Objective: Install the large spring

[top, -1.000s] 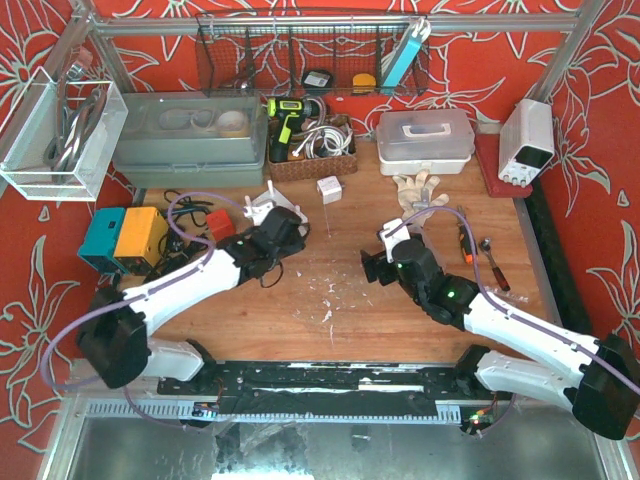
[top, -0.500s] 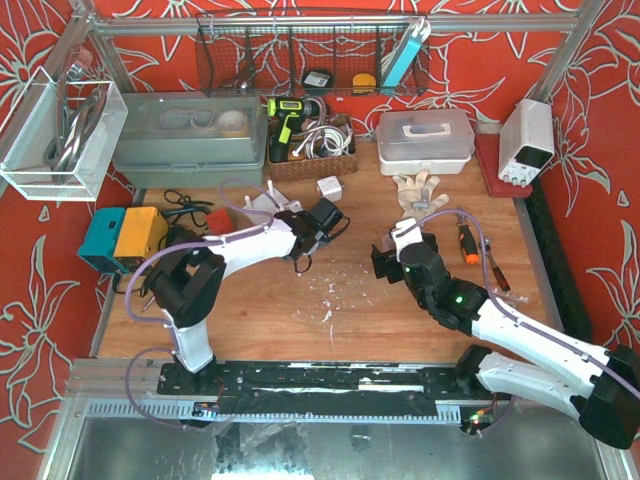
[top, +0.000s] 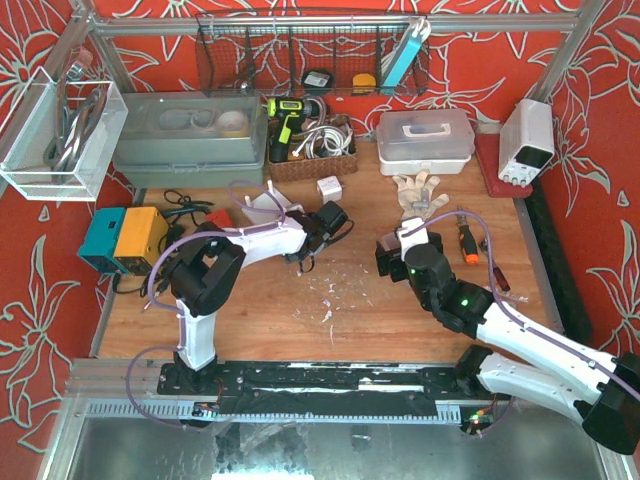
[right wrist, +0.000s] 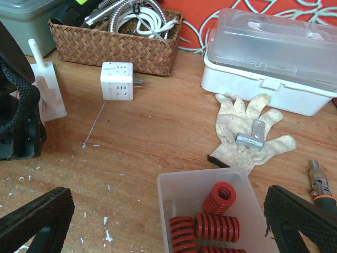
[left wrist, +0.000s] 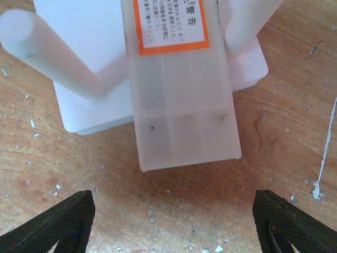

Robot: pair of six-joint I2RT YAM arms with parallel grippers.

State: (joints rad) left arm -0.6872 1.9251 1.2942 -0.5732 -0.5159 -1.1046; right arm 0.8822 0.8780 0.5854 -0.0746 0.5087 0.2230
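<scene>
My L gripper [left wrist: 171, 224] is spread wide and empty, over the white post fixture [left wrist: 89, 105] w/ an orange-labelled clear case [left wrist: 184, 121] lying across it. My R gripper [right wrist: 168, 221] is also wide, nothing held. Red springs [right wrist: 210, 227] sit in the clear bin [right wrist: 167, 205] betw. R fingertips.

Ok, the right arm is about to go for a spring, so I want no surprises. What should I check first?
1. Right claw open and empty: ok.
2. Red springs in the clear bin ahead of it: ok.
3. Which spring is the large one: cannot tell.
4. Left claw open and empty: ok.
5. White post fixture free to load: not ok, a labelled translucent case lies across its base.
</scene>
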